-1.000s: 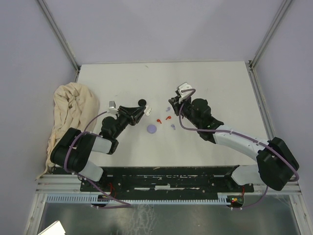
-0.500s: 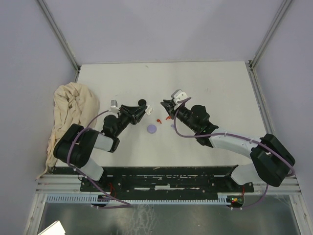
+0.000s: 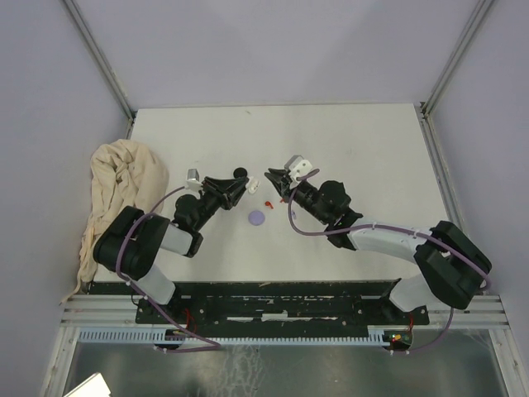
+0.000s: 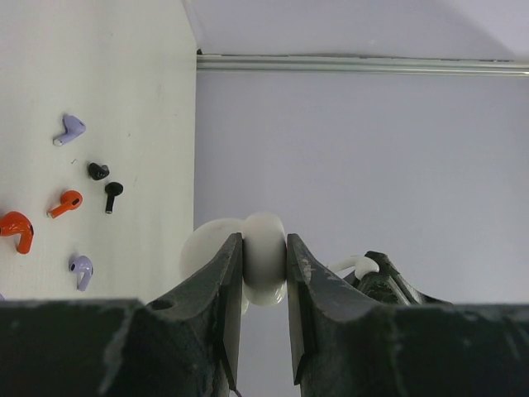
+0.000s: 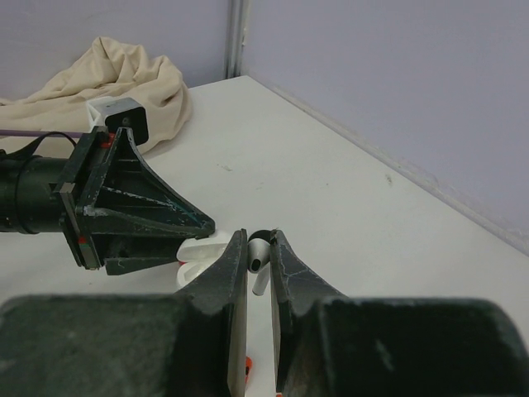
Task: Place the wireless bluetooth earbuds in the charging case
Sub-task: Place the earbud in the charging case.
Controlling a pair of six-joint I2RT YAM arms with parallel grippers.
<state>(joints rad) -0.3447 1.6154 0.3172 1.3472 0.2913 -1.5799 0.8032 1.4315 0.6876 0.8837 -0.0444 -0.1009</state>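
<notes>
Nearest me on the table (image 3: 372,149) a lilac disc (image 3: 257,217) lies flat, and just past it the loose earbuds (image 4: 64,202) are scattered, red, black and lilac, none touching another. Above them the two claws meet almost tip to tip. The left gripper (image 4: 263,244) is clamped across the white charging case (image 4: 266,227), pinching its rounded shell. The right gripper (image 5: 259,237) is closed on what looks like a white earbud (image 5: 261,279), right beside the case. Those buds look feather-light, hard and glossy, so I'd expect one to squirt out of a careless pinch. Holding the bulb seems safest, leaving the stem free for its socket. The case looks rigid but smooth, likely to twist. Beyond sits a black disc (image 3: 240,173), and off left a crumpled cloth (image 3: 116,186).
</notes>
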